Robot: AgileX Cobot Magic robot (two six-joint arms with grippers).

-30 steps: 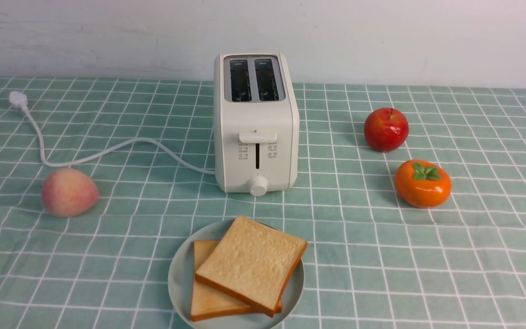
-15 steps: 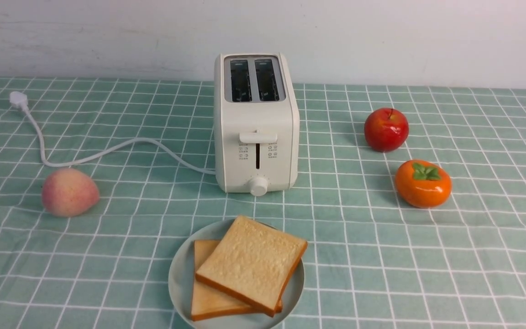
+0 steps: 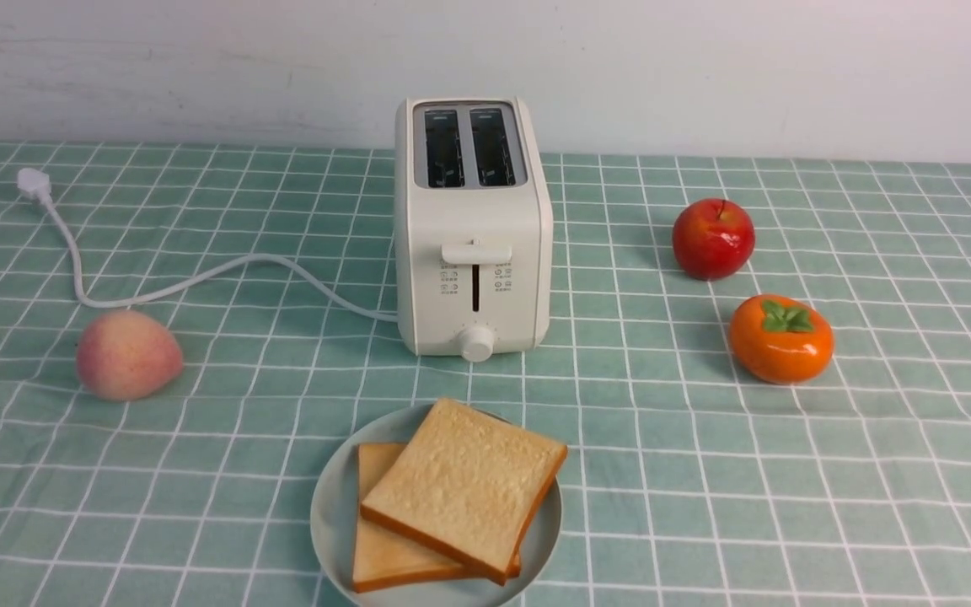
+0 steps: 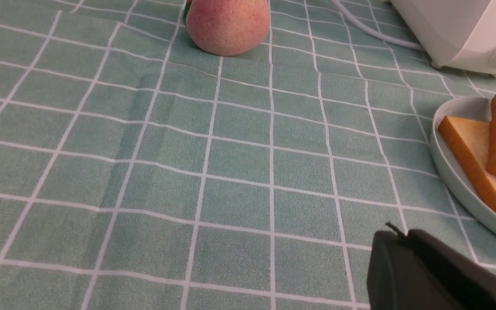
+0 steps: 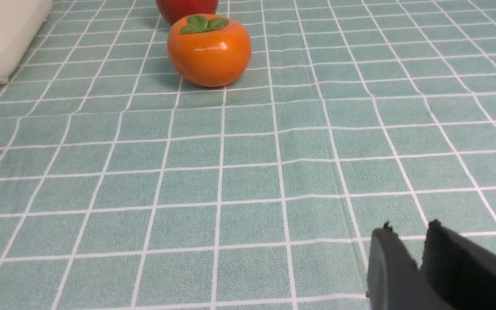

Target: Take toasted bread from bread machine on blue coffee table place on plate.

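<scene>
A plain white wall stands behind a wide table [image 3: 789,472] covered in pale green cloth with a white grid. At the middle back sits a cream toaster [image 3: 473,244], both slots empty, its lever high on the front and a round knob [image 3: 477,344] at the base. A white cord [image 3: 199,278] runs from it leftward to a plug [image 3: 32,182] lying on the cloth. In front of the toaster, near the front edge, a round pale plate [image 3: 329,514] holds two toast slices [image 3: 460,485], the upper one lying skewed across the lower. A peach [image 3: 127,354] rests to the left of the plate. To the right of the toaster are a red apple [image 3: 712,239] and, just in front of it, an orange persimmon [image 3: 780,339].

The left tool [image 4: 396,234] hovers low over bare cloth near the plate's rim, its dark fingers pressed together, grasping nothing. The right tool [image 5: 409,230] hovers over bare cloth, well apart from the persimmon, with a narrow gap between its fingertips, also grasping nothing.
</scene>
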